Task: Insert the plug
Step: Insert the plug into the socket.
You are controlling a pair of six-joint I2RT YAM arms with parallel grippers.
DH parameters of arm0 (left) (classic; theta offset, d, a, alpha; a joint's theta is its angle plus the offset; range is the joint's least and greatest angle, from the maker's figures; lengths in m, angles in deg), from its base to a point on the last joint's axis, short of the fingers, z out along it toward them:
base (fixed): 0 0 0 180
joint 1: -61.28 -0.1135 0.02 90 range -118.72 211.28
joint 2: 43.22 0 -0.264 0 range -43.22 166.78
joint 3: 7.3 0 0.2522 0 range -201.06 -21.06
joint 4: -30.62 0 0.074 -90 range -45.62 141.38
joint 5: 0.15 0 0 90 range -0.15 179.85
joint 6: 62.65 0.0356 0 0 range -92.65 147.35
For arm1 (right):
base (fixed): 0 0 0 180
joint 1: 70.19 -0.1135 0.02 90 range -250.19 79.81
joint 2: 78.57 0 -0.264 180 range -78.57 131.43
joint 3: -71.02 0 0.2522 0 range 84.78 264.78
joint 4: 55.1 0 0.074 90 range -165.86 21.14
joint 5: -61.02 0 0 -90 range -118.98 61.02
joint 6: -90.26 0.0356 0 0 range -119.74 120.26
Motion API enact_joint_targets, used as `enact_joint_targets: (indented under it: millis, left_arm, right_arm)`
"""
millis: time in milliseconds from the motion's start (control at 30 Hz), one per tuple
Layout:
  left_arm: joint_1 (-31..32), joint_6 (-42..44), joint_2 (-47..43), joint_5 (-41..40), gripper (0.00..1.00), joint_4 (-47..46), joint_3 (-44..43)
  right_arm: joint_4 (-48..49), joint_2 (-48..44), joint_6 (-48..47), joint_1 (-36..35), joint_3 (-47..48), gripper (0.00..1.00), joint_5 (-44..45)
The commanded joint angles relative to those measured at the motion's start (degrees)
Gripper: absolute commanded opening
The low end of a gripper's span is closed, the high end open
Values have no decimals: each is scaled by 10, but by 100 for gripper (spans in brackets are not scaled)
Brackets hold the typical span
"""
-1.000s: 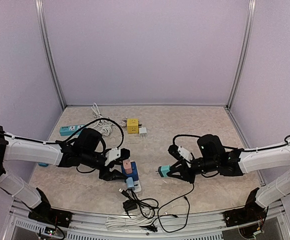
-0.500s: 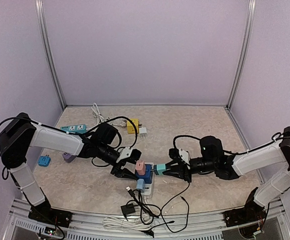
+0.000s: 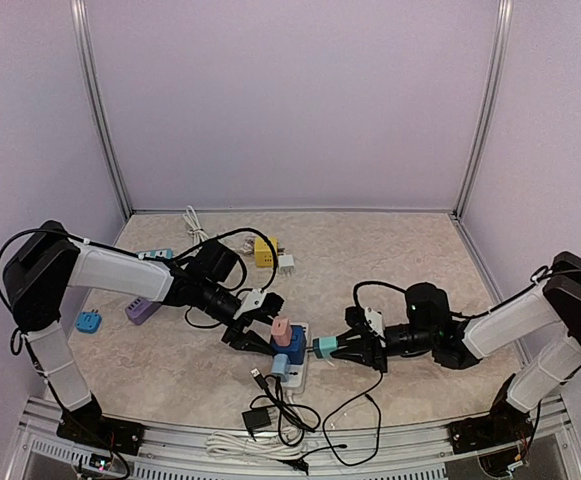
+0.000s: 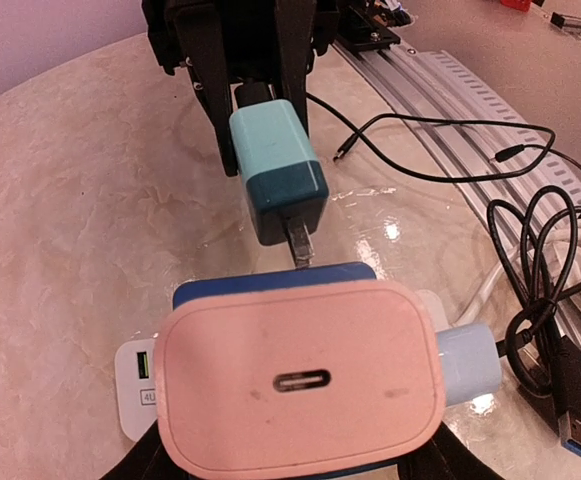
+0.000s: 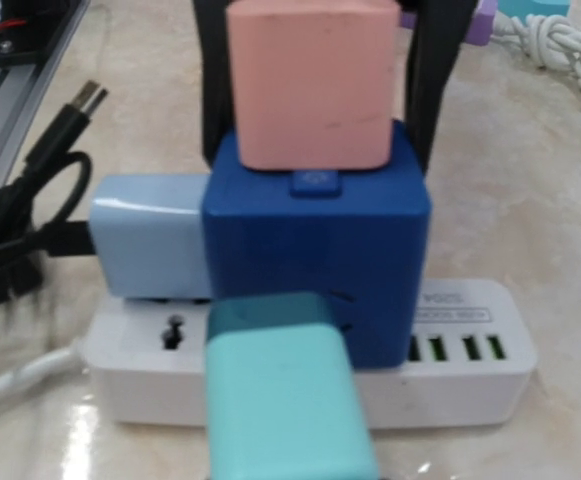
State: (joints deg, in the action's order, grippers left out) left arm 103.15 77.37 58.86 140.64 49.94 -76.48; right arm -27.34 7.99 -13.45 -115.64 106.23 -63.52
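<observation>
Plug (image 4: 275, 170), clenched in our right gripper (image 3: 342, 347), now noses up to the blue adapter (image 5: 315, 240) our left gripper (image 3: 258, 338) grasps, no longer apart: insertion looks next.

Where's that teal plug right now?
In the top view, the teal plug is low and central, held in the right gripper, with its prongs right at the side of the blue adapter that carries the pink charger.

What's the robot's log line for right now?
phase: plug insertion | left gripper: shut on blue adapter, on power strip | right gripper: shut on teal plug | prongs: at adapter, body not seated
</observation>
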Motion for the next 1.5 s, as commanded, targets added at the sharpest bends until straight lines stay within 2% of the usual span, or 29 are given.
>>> enact_joint_targets:
  millis: [0, 200, 500, 867, 1100, 1200, 1333, 1467]
  left_arm:
    - [4, -21, 15, 10, 0, 17, 0]
    - [10, -53, 17, -12, 0, 2, -3]
    - [14, -44, 18, -6, 0, 1, 4]
    - [17, -90, 39, 7, 0, -39, -8]
    - [21, -72, 38, 4, 0, -32, -1]
    - [27, -88, 41, 3, 0, -68, 6]
    - [39, -102, 54, 3, 0, -131, 15]
    - [43, -101, 71, 2, 0, -181, 37]
  right_arm:
    - [50, 31, 9, 9, 8, 0, -15]
    - [86, 59, 23, 9, 8, 0, -6]
    - [123, 66, 25, 8, 5, 0, 14]
    - [170, 94, 9, -6, 1, 0, 9]
    - [221, 102, 31, -6, -7, 0, 5]
    - [248, 120, 31, -7, 4, 0, 11]
    - [282, 155, -4, -9, 40, 0, -32]
    - [227, 195, -24, -9, 87, 0, -60]
